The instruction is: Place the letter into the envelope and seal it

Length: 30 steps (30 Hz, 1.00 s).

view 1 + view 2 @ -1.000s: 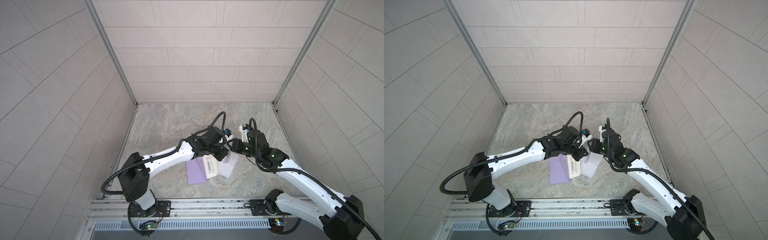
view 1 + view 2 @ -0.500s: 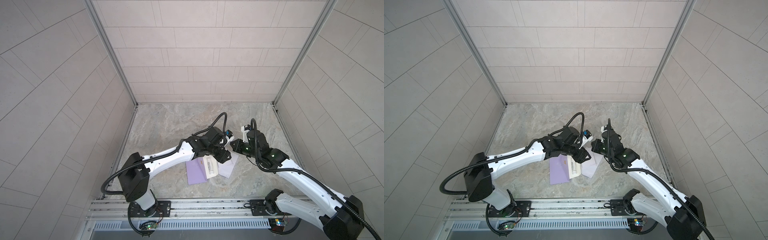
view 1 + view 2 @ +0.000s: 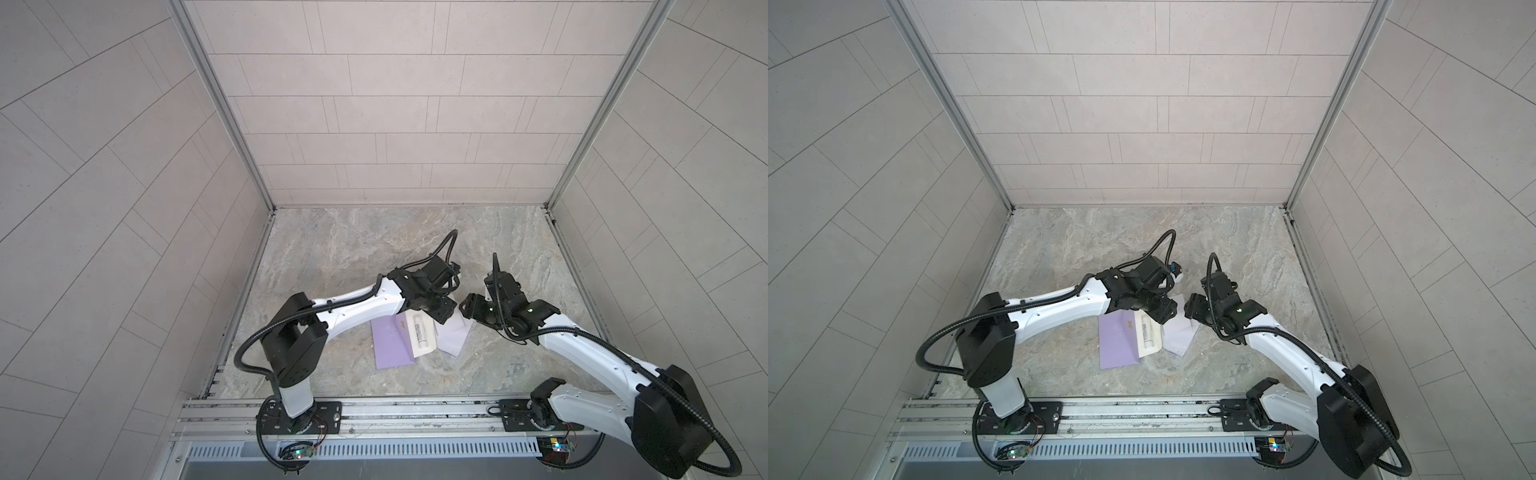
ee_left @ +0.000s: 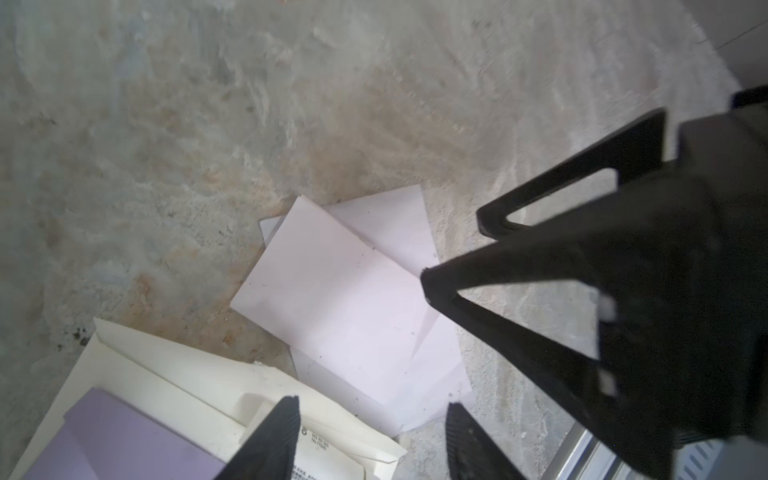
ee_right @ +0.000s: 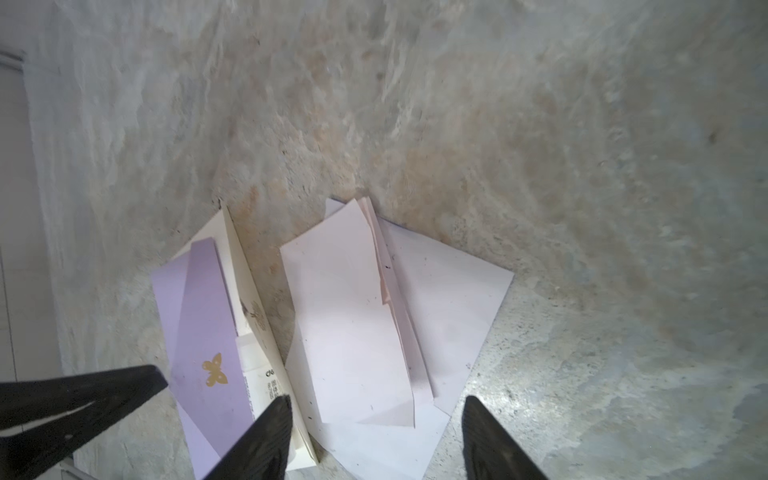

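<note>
The purple envelope (image 3: 390, 347) (image 3: 1117, 345) (image 5: 203, 324) lies on the stone floor with its cream flap (image 4: 166, 374) open. A white glue stick (image 3: 419, 332) (image 3: 1147, 332) (image 5: 253, 357) rests on that flap. Just right of it lies the pale folded letter (image 3: 453, 338) (image 3: 1179, 336) (image 4: 349, 299) (image 5: 353, 311), flat on the floor with its layers slightly fanned. My left gripper (image 3: 446, 318) (image 3: 1167, 316) (image 4: 372, 409) hovers open over the letter's near corner. My right gripper (image 3: 467, 309) (image 3: 1190, 309) (image 5: 376, 401) faces it, open and empty above the letter's edge.
The two grippers are close together, tip to tip, over the papers; the right gripper (image 4: 455, 247) shows in the left wrist view. Tiled walls (image 3: 395, 124) enclose the floor on three sides. A metal rail (image 3: 395, 409) runs along the front.
Both grippers have opened their jaws. The arms have clearly shifted, and the letter and envelope lie where they were.
</note>
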Tool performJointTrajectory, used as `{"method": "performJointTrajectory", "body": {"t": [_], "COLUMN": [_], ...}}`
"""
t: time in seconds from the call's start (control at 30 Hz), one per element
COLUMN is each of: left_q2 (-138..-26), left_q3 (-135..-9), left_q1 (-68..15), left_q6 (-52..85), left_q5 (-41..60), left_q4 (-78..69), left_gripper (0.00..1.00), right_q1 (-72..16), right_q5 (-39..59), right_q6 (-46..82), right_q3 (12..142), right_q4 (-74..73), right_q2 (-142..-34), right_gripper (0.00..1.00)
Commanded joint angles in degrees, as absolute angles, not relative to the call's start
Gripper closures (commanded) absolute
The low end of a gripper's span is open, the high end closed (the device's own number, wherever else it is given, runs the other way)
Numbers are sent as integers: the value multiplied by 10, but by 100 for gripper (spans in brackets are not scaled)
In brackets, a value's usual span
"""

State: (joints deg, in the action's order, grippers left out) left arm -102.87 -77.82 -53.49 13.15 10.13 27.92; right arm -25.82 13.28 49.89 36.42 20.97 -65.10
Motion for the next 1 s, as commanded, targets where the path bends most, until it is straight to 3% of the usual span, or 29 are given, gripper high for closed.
{"method": "performJointTrajectory", "body": {"t": [0.0,0.4,0.7,0.97], "left_q2": [-1063,-1134,-1174,-1205], "left_q3": [-818,-854,-879,-897], "left_q1": [-526,-526,-526,-526], "left_q6": [153,163,169,165], "left_q5": [75,69,64,57], "left_q4": [326,343,359,381], "left_gripper": [43,48,60,73], "right_q1": [-251,-225,-220,-221], "right_q5": [181,230,268,275], "right_q6": [449,382,371,380], "right_q3": [373,409,408,394], "right_q4": [202,191,174,159], "right_q2": [-673,-806,-861,-841], "right_gripper": [33,33,35,36]}}
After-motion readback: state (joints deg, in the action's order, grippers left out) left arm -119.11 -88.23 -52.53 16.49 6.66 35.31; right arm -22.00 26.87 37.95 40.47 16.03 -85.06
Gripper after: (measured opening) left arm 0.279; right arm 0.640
